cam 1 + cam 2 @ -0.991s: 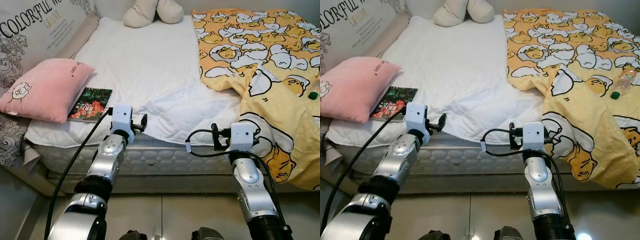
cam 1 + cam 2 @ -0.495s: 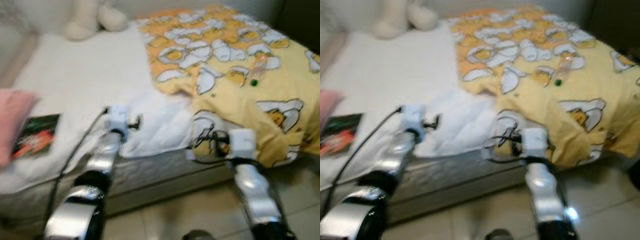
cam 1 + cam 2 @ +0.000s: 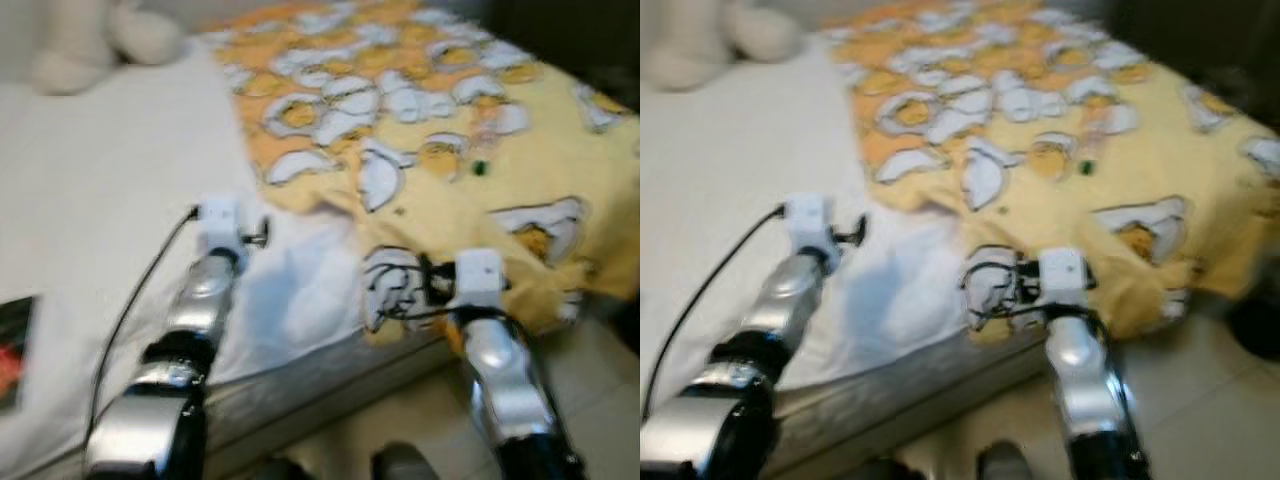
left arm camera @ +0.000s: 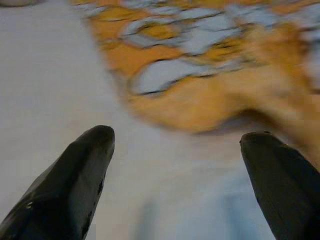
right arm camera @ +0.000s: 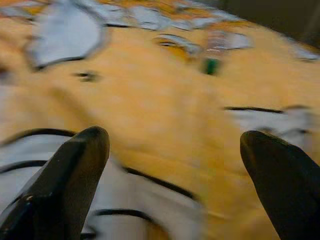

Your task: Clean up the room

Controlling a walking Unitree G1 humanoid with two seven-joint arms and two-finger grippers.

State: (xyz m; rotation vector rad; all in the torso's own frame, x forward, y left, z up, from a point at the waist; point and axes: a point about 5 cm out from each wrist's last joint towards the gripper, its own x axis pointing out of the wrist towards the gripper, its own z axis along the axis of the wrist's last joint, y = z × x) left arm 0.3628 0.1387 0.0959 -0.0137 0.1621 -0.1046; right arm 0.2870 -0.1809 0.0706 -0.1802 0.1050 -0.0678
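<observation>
A clear plastic bottle with a green cap lies on the yellow egg-print blanket, which covers the right half of the bed. The picture is blurred. My left gripper is open above the white sheet, near the blanket's edge, with nothing between its fingers. My right gripper is open over the blanket's hanging corner, and the bottle lies farther ahead of it. Both arms are held out low in front of the bed's side.
A dark book lies on the sheet at the far left edge. A cream plush toy sits at the head of the bed. Tiled floor runs along the bed's side, with a dark object on it at the right.
The camera has swung to the right: the pink pillow has left the picture and the blanket and bottle now sit nearer the middle. Both grippers stay open.
</observation>
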